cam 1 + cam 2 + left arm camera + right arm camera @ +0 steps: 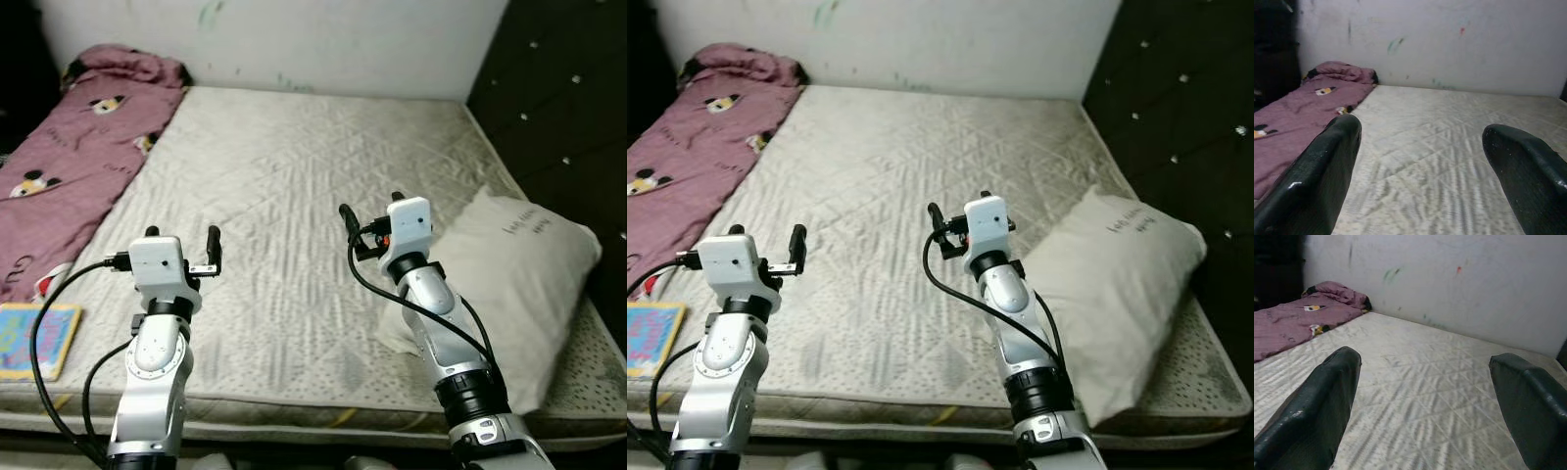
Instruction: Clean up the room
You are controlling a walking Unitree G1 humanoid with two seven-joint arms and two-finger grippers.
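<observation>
A mauve blanket (78, 162) with cartoon mouse prints lies rumpled along the left side of the grey quilted mattress (294, 157). A white pillow (519, 264) rests tilted at the mattress's right edge. A colourful flat book (34, 338) sits at the near left corner. My left gripper (183, 237) hovers open over the near part of the mattress, nothing between its fingers (1327, 161). My right gripper (370, 211) is held open just left of the pillow, also holding nothing, its fingers (1322, 401) pointing toward the far wall.
A white wall (323, 39) with small paint marks runs behind the bed. A dark tufted panel (568, 98) rises along the right side. The bare quilted middle of the mattress stretches ahead of both grippers.
</observation>
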